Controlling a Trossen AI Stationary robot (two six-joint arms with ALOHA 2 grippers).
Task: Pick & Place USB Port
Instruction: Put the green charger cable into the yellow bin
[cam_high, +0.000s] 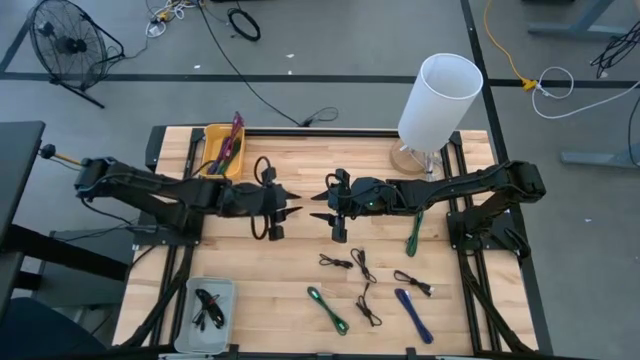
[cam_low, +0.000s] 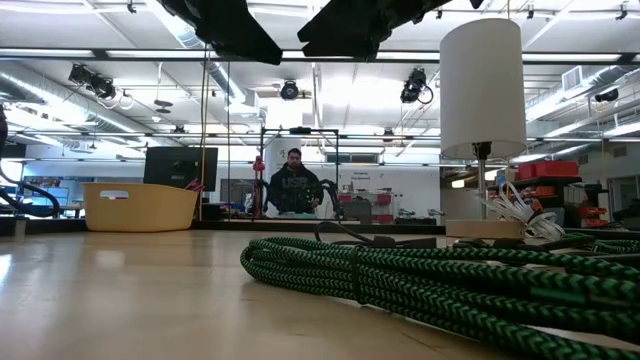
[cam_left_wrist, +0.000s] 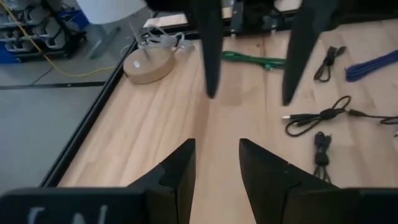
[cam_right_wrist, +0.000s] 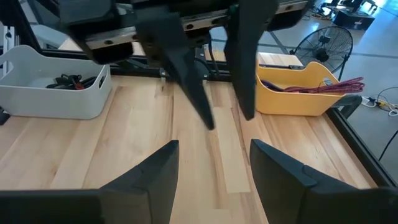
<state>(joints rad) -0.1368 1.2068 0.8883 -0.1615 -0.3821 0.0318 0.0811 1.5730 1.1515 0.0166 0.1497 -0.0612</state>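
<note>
Tabletop (cam_high: 270, 290), centre: left gripper (cam_high: 291, 205) and right gripper (cam_high: 318, 206) tip to tip, fingers apart, both empty. Black USB cables (cam_high: 352, 264) lie toward the near edge, beside green cable (cam_high: 328, 309) and blue cable (cam_high: 413, 314). Far edge: yellow bin (cam_high: 222, 149), lamp (cam_high: 437, 100). Near-left corner: grey tray (cam_high: 209, 304).

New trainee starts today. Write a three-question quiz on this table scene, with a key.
1. True or false: the left gripper and the right gripper face each other tip to tip over the middle of the table, both open and empty.
2. Which container holds black cables?
A. the yellow bin
B. the grey tray
C. the white lamp
3. Fill in: the blue cable lies near the table's front edge, on the ____ arm's side.

Key: 1 true; 2 B; 3 right.
</note>
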